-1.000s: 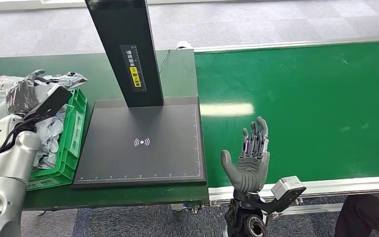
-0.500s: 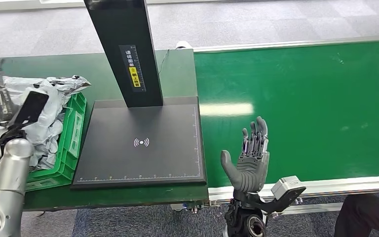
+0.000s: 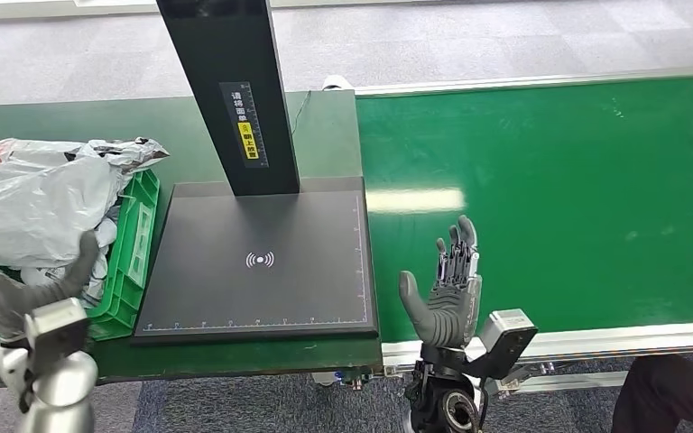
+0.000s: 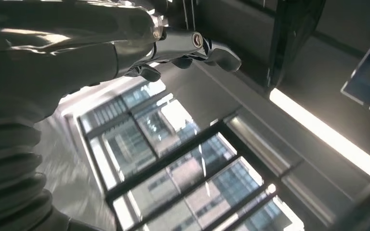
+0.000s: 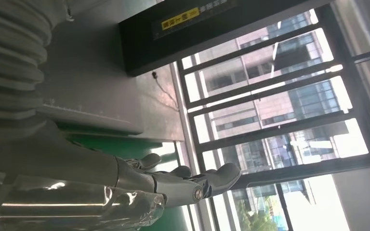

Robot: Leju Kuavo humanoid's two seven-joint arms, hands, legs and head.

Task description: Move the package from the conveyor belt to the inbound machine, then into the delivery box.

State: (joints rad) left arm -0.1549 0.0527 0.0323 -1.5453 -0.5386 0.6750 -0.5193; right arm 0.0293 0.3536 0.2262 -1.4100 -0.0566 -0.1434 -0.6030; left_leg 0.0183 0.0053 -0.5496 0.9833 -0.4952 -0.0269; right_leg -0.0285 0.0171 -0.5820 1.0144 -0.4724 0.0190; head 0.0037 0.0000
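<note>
Head view first: the package (image 3: pixel 32 203), a crumpled grey plastic mailer, lies heaped on top of the green delivery box (image 3: pixel 131 248) at the left end of the dark green table (image 3: pixel 72 122), bulging over the crate's rim (more grey and white bags are packed under it). Just below it, at the near left corner, the left hand (image 3: pixel 18 293) is raised with its thumb apart from the fingers and nothing in it; the thumb tip stands close in front of the bag, and I cannot tell whether it touches. From the left wrist camera the left hand's fingers (image 4: pixel 207 48) reach out straight and bare against a ceiling and windows.

Beside the crate on the right sits the inbound machine (image 3: pixel 257 257), a flat black scan plate with a white wireless mark and a black post (image 3: pixel 230 90) carrying a yellow label. Right of that runs the bright green conveyor belt (image 3: pixel 550 198). The right hand (image 3: pixel 447 289) is held upright over the belt's near edge, palm toward me, fingers spread and holding nothing. A dark-clad person's knee (image 3: pixel 668 392) shows at the lower right corner.
</note>
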